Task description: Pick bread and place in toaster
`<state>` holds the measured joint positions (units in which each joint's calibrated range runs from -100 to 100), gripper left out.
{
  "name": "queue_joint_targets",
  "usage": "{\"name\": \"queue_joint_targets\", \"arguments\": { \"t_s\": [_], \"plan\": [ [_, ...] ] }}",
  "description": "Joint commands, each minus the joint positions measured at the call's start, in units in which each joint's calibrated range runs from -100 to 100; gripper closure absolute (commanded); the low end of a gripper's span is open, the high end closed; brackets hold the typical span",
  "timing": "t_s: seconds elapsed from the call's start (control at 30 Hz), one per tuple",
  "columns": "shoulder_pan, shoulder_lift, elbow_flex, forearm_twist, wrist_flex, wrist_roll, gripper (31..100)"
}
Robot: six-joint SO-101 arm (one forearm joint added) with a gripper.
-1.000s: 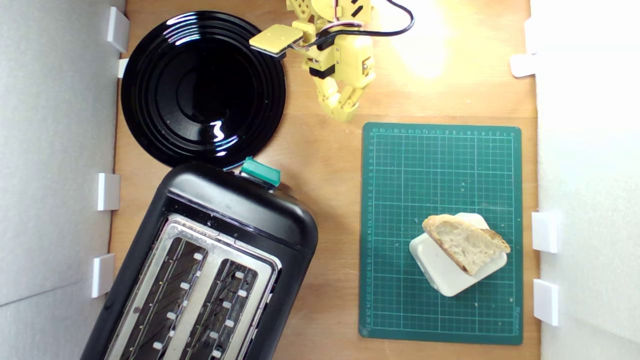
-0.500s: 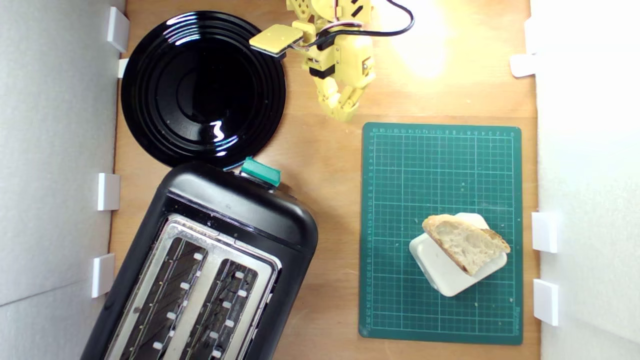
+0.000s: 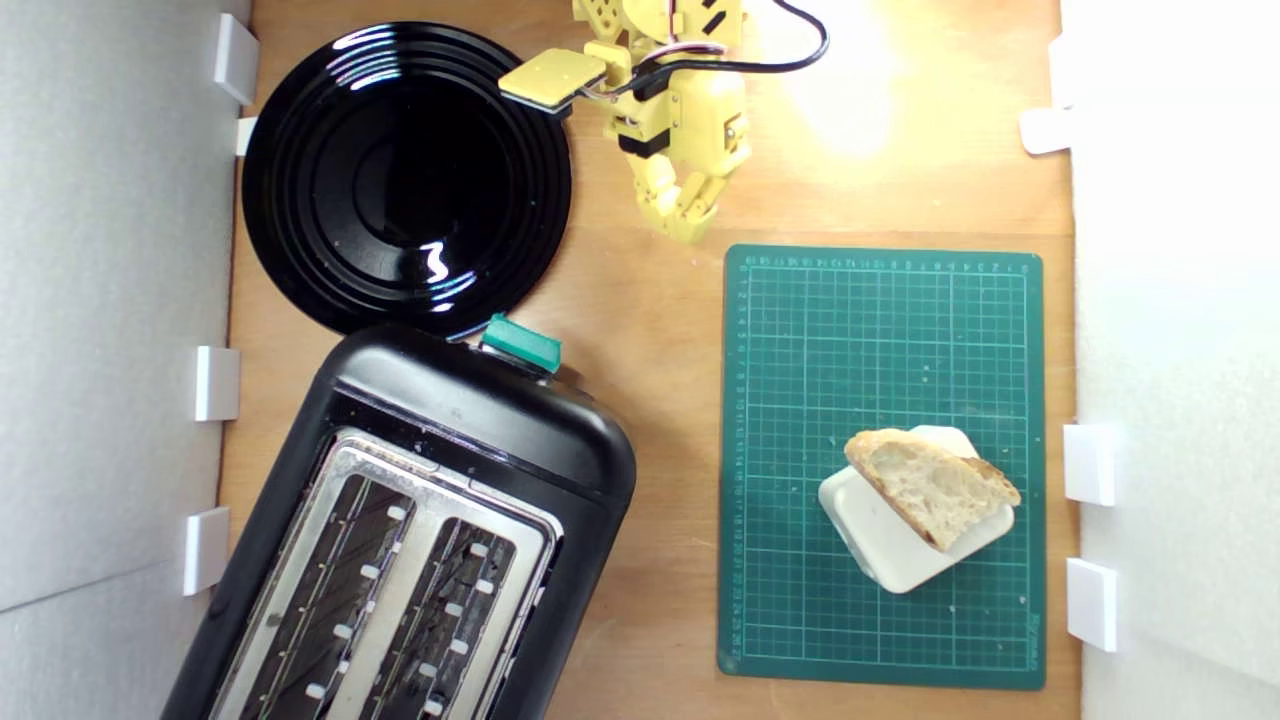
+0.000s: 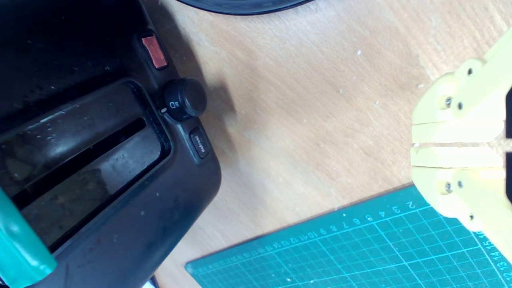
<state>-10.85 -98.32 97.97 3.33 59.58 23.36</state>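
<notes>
Yellow and empty, the hand (image 3: 688, 228) hung above the bare wooden desk (image 3: 640, 300) near the exterior view's top, between the round black plate (image 3: 405, 175) and the far edge of the green cutting mat (image 3: 885, 330). In the wrist view its two fingers (image 4: 456, 132) lay pressed together with only a hairline seam between them, gripping nothing. Across the last second nothing had shifted: the arm sat in the same pose and every object kept its place (not even the cable had stirred). That stillness suggested the reach had not yet begun, so the whole task lay ahead.

Well apart from the hand, the bread (image 3: 930, 485) lay tilted across a cream rounded-square block (image 3: 895, 545) on the mat, toward the exterior view's lower right. Toward the lower left stood the toaster (image 3: 420, 520), set at a diagonal, both slots showing open in its silver top and its teal lever (image 3: 520, 342) near the plate's rim. By my judgement the hand would first need to open, then travel across the mat to the slice.
</notes>
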Motion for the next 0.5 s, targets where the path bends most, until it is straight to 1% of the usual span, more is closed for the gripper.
{"name": "queue_joint_targets", "arguments": {
  "t_s": [0.0,0.47],
  "plan": [
    [-0.3,-0.4,-0.2,-0.3,0.5,-0.2,86.8],
    [0.2,-0.4,-0.7,-0.2,0.4,0.3,86.9]
  ]
}}
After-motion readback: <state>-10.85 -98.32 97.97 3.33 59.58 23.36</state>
